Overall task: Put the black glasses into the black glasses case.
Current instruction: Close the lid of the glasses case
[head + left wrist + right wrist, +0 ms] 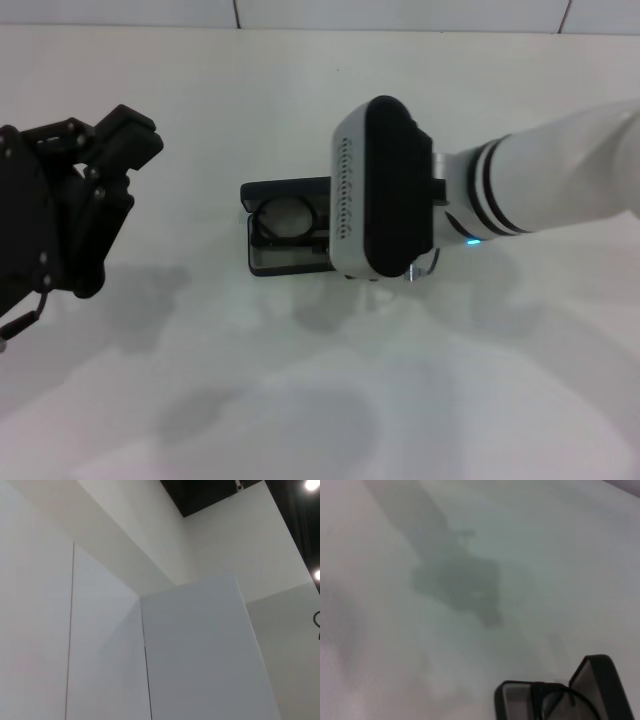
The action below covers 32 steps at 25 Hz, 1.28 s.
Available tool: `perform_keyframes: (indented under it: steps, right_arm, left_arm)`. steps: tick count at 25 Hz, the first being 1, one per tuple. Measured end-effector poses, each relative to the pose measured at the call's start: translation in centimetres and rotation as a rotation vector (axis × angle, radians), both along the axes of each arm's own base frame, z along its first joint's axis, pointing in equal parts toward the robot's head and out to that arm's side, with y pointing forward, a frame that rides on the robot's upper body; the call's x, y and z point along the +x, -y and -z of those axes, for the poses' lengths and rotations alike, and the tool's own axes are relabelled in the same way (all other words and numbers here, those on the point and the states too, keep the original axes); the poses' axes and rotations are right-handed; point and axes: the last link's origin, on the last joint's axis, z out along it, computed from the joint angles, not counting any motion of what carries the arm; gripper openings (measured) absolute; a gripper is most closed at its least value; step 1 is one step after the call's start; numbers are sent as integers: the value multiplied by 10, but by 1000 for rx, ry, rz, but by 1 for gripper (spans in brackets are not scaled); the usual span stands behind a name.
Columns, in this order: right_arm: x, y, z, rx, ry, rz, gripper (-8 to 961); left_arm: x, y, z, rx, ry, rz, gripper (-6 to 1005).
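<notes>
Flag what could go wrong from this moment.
The right arm covers half of the open black glasses case, so whether the black glasses sit fully inside cannot be seen; a protruding temple might block closing. The arm hangs close above, so lifting off could snag the frame or shift the case on the table.

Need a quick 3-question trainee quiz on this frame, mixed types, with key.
1. True or false: the glasses lie inside the open case.
2. Which arm is over the case? A) left B) right
3. Fill in: the left gripper is raised at the table's ____ side, away from the case.

Key: 1 true; 2 B, the right arm's wrist covers the case's right end, its gripper hidden in the head view; 3 left.
</notes>
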Motion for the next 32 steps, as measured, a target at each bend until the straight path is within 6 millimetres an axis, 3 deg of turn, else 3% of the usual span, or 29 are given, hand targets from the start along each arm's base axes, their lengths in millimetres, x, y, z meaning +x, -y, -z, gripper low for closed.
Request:
perform_keyframes:
  steps: [6, 10, 12, 13, 14, 20, 24, 26, 29, 32]
  right_arm:
    - [1, 12, -17, -28, -137, 102, 227]
    - [2, 27, -51, -93, -326, 167, 227]
    - [6, 32, -78, -130, -445, 206, 226]
    - [6, 32, -78, -130, -445, 206, 226]
    - [21, 33, -115, -148, -564, 241, 226]
    - [96, 51, -193, -49, -662, 337, 224]
    - [145, 62, -219, 22, -708, 441, 222]
    - [156, 65, -225, 42, -730, 460, 220]
    - [193, 81, -240, 108, -838, 523, 218]
    - [208, 90, -244, 136, -891, 539, 219]
  left_arm:
    - [0, -7, -8, 1, -23, 13, 76]
    - [-7, -18, -25, -9, -41, -18, 76]
    - [-12, -23, -34, -29, -65, -41, 76]
    - [-14, -28, -38, -44, -91, -51, 76]
    - [-14, -33, -38, -59, -116, -57, 76]
    - [11, -87, -25, -160, -269, -61, 77]
    - [35, -122, -11, -245, -377, -76, 77]
    - [48, -140, 3, -284, -458, -99, 77]
    - [59, -159, 27, -326, -570, -157, 77]
    - [67, -173, 55, -353, -686, -222, 82]
